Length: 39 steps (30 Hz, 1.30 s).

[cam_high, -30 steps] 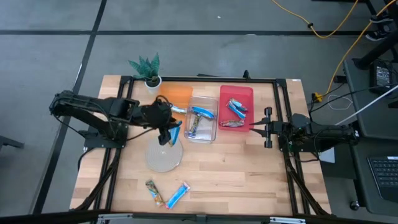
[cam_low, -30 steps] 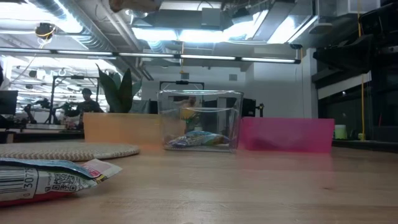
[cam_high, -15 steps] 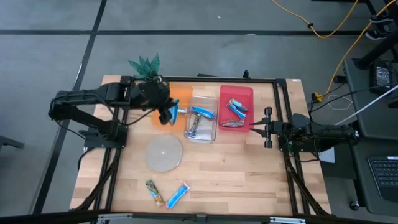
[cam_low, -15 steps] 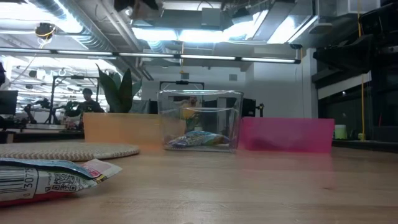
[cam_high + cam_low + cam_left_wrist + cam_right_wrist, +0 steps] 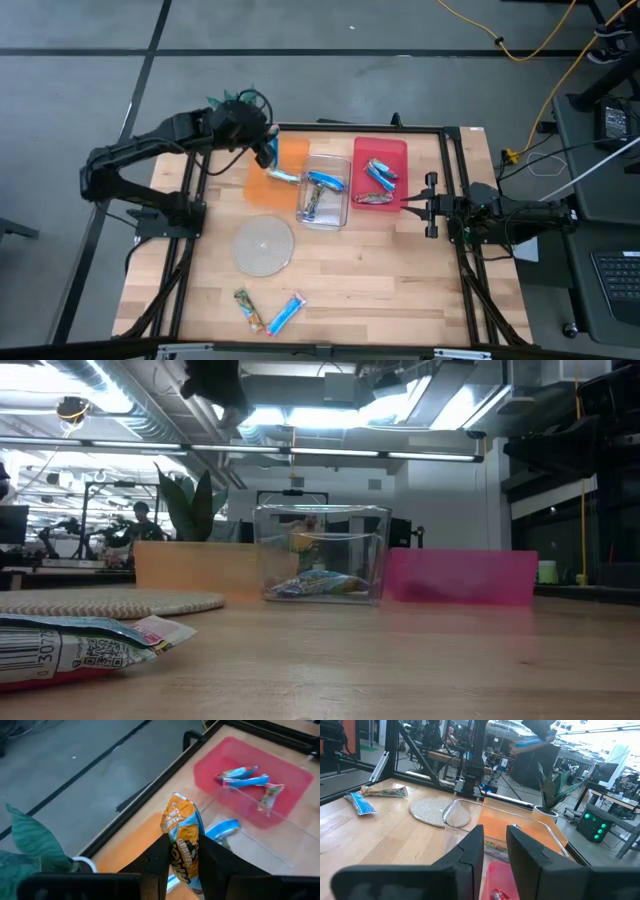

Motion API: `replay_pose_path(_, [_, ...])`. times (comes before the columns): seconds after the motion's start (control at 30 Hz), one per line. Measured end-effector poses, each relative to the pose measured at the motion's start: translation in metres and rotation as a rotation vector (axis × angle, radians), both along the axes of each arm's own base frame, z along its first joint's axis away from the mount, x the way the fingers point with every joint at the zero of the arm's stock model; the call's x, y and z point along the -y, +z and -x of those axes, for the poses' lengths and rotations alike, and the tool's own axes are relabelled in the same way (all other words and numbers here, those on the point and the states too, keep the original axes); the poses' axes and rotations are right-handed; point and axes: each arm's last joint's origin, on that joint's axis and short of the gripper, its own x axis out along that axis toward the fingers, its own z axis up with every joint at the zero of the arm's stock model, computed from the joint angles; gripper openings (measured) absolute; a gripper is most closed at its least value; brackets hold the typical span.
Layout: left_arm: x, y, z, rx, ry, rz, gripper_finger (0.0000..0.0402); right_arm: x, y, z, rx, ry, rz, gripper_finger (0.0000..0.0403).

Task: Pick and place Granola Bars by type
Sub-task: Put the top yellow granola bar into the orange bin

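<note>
High view: your left gripper (image 5: 266, 152) hangs over the orange bin (image 5: 285, 160), at about ten o'clock on the desk (image 5: 400, 270). One blue bar (image 5: 283, 177) already lies in that bin, at five o'clock from the jaws. Two loose bars (image 5: 268, 311) wait at six o'clock. The right gripper (image 5: 428, 205) idles at three o'clock, well apart from them.

Low view: only the arm's dark underside shows above the bins.

Left wrist view: your jaws are clamped on a tan-and-blue bar (image 5: 184, 840), its long axis in line with the fingers (image 5: 156, 862), orange bin directly beneath. You're not yet placed to release.

Right wrist view: those jaws stand a narrow gap apart and hold nothing.
</note>
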Motion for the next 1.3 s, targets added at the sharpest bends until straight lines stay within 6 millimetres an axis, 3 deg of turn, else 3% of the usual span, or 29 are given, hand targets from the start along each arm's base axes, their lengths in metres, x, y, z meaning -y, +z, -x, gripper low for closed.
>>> replay_pose_path(0.2, [-0.021, -0.018, -0.013, -0.073, 0.019, 0.060, 0.0077, 0.000, 0.000, 0.000, 0.000, 0.000, 0.000, 0.0087])
replay_pose_path(0.47, [-0.051, -0.068, -0.050, -0.289, 0.018, 0.110, 0.0077, 0.000, 0.000, 0.000, 0.000, 0.000, 0.000, 0.0087])
replay_pose_path(0.7, [-0.078, -0.105, -0.065, -0.416, 0.044, 0.159, 0.0077, 0.000, 0.000, 0.000, 0.000, 0.000, 0.000, 0.0087])
replay_pose_path(1.0, [-0.097, -0.147, -0.072, -0.482, 0.058, 0.206, 0.0077, 0.000, 0.000, 0.000, 0.000, 0.000, 0.000, 0.0087])
replay_pose_path(1.3, [-0.103, -0.185, -0.057, -0.460, 0.069, 0.259, 0.0077, 0.000, 0.000, 0.000, 0.000, 0.000, 0.000, 0.0087])
